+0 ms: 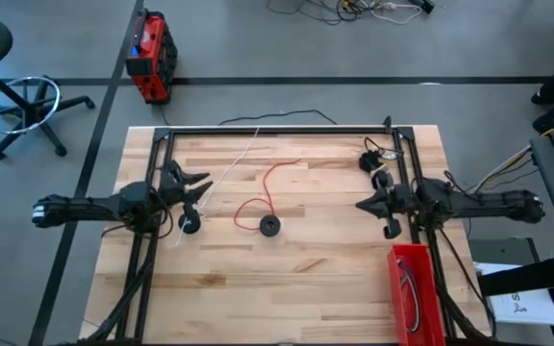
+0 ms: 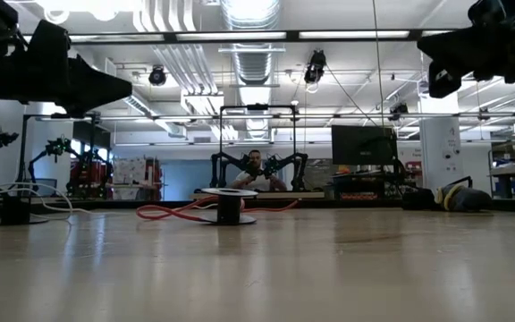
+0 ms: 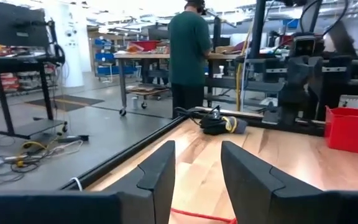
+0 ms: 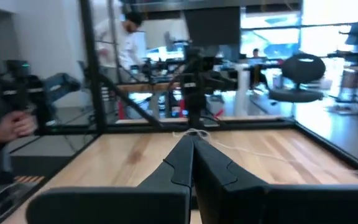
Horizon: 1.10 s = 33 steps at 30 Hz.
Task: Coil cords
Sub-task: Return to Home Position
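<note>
A red cord (image 1: pixel 269 185) lies in a loose loop mid-table, one end at a small dark spool (image 1: pixel 270 226) that stands on the wood (image 2: pixel 229 206). A white cord (image 1: pixel 221 176) runs from the far rail to a second dark spool (image 1: pixel 189 224). A black cord (image 1: pixel 373 160) sits bundled at the far right (image 3: pixel 219 122). My left gripper (image 1: pixel 203 188) hovers open over the white cord, left of the red loop (image 3: pixel 197 177). My right gripper (image 1: pixel 359 204) hovers shut at the right, nothing in it (image 4: pixel 191 155).
A red bin (image 1: pixel 413 288) holding cords stands at the near right (image 3: pixel 353 127). A black frame (image 1: pixel 277 131) borders the far and side edges of the table. A person (image 3: pixel 190 50) stands beyond the table. Bare wood lies along the near half.
</note>
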Each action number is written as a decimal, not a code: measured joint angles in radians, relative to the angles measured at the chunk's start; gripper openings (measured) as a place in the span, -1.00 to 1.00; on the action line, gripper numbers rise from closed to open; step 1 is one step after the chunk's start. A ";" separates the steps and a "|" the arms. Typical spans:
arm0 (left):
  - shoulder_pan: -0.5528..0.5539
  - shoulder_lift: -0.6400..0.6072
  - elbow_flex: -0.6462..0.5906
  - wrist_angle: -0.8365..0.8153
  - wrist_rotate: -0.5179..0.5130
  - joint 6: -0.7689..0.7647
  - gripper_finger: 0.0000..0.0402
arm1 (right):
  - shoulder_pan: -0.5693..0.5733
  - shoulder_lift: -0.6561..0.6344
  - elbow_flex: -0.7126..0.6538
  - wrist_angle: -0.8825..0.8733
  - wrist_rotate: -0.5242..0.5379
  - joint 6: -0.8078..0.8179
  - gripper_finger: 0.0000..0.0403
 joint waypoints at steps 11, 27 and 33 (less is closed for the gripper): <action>0.001 0.008 0.000 -0.079 0.152 0.000 -0.42 | -0.034 -0.155 -0.041 -0.153 -0.105 -0.042 -1.00; 0.000 0.084 -0.001 -0.098 0.214 0.074 -0.42 | -0.037 -0.120 -0.040 -0.289 0.370 0.012 -1.00; 0.000 0.125 0.002 -0.097 0.212 0.076 -0.42 | -0.037 -0.105 -0.036 -0.295 0.384 -0.116 -1.00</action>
